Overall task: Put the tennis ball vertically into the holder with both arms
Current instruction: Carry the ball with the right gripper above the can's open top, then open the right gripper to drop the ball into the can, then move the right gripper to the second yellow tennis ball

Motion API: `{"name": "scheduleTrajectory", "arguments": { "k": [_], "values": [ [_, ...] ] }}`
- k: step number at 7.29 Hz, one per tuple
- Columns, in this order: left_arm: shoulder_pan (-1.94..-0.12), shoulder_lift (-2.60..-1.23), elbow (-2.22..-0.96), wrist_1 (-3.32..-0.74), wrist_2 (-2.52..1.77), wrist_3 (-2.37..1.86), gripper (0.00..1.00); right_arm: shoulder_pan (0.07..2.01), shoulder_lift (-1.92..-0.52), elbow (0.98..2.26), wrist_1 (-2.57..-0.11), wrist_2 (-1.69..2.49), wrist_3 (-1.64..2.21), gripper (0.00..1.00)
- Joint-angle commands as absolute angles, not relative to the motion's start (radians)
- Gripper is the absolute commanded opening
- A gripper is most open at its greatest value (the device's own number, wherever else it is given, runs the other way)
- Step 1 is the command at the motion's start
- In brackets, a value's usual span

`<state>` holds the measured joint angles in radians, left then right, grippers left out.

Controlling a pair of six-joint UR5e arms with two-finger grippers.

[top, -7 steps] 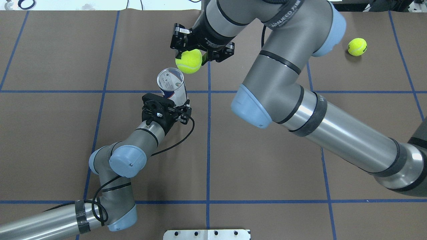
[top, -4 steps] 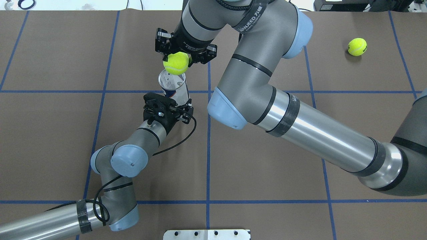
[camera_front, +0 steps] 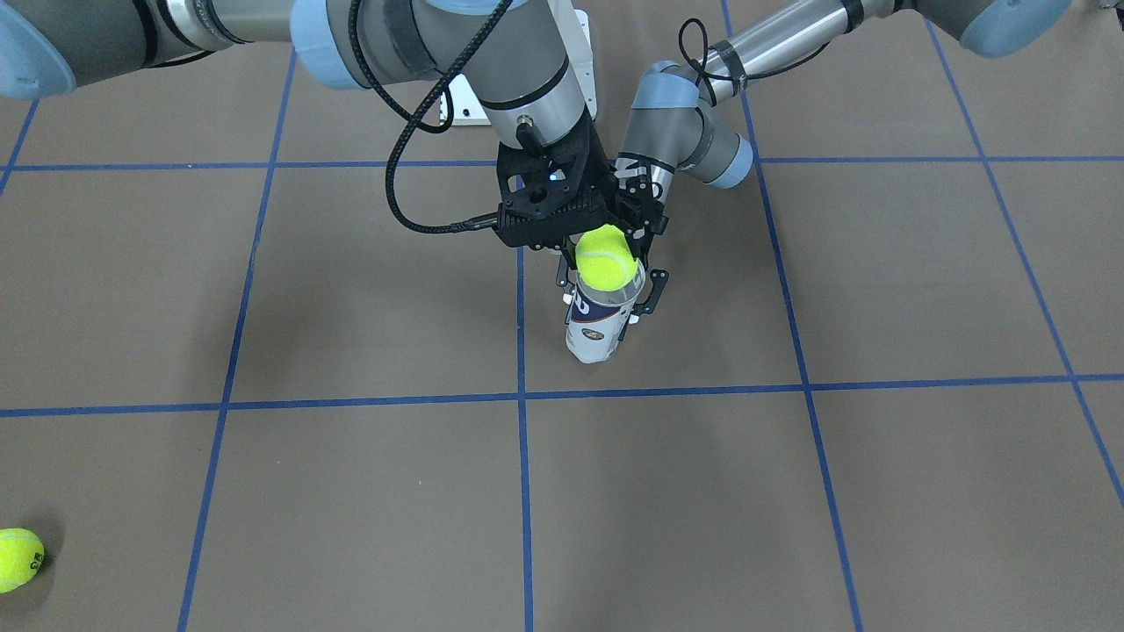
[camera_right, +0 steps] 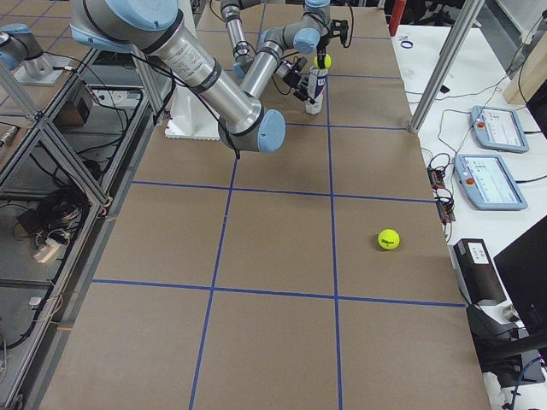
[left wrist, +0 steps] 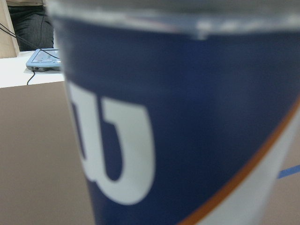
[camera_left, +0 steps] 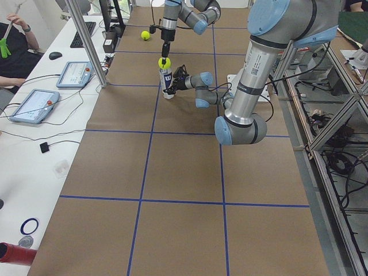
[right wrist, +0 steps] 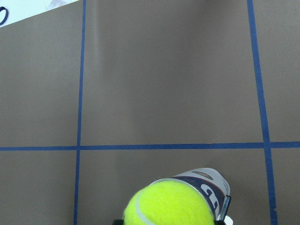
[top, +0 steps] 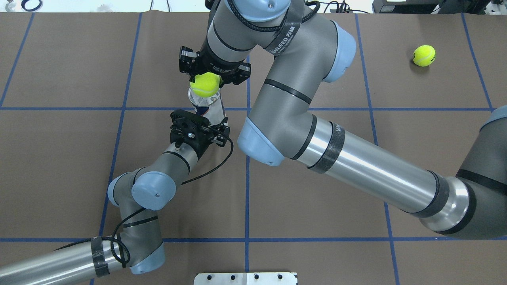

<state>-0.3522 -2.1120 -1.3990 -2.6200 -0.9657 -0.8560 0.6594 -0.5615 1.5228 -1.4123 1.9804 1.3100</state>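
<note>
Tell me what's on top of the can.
A tennis ball, gripped by the right hand, sits at the open mouth of the can. Ball and label hide its inside.

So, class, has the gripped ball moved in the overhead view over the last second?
Yes. The ball has shifted left, away from the vertical blue line, and now sits over the mouth of the holder.

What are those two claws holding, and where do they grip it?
The left gripper clamps the holder around its upper half; the right gripper pinches the tennis ball by its sides, at the holder's mouth.
</note>
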Motion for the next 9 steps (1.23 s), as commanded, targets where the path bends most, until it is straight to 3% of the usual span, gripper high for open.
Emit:
{"name": "scheduleTrajectory", "arguments": {
  "k": [1,2,6,9],
  "values": [
    [-0.353,-2.111,-1.399,-2.62,-0.965,-0.856,0.74,0.655,-0.56,1.523,-1.411,1.971,1.305,0.88],
    [-0.353,-2.111,-1.399,-2.62,-0.965,-0.854,0.74,0.655,-0.56,1.523,-1.411,1.971,1.31,0.98],
    [-0.354,-2.111,-1.399,-2.62,-0.965,-0.854,0.74,0.673,-0.566,1.542,-1.411,1.971,1.307,0.98],
    [-0.354,-2.112,-1.402,-2.62,-0.965,-0.853,0.76,0.864,-0.739,1.568,-1.408,2.023,1.012,0.98]
  ]
}}
